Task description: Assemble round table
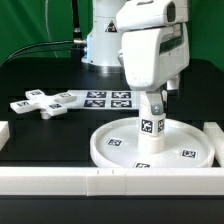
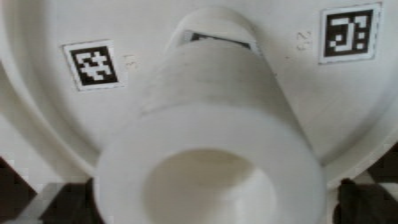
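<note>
hand released, jaws spread wide | post stands upright mid round disc, directly under our hand, long axis vertical, in line with our approach | cross-shaped piece lies on the bench, well apart toward the exterior view's left

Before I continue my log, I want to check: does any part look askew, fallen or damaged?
Nothing stands out. The post stands upright near the middle of the round disc, and the cross-shaped piece rests on the table on the stub under its middle, apart from it. No damage is visible.
</note>
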`<action>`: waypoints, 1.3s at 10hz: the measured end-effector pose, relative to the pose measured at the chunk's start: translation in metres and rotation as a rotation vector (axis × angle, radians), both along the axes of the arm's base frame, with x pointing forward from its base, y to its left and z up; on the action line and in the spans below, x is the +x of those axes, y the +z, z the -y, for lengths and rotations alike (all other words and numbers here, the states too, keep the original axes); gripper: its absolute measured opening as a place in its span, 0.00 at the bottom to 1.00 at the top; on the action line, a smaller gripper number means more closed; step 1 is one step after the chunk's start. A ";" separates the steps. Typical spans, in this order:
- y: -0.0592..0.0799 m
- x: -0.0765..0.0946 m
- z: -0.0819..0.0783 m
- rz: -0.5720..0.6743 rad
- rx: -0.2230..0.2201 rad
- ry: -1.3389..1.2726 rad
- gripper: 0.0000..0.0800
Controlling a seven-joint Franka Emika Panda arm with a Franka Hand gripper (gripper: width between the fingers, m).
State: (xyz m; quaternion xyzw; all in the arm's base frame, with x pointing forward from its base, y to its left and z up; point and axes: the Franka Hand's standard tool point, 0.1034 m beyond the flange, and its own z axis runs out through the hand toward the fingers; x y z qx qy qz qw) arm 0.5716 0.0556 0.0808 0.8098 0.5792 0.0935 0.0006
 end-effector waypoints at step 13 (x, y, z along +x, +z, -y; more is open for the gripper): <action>-0.012 -0.002 0.018 0.083 -0.173 0.750 0.81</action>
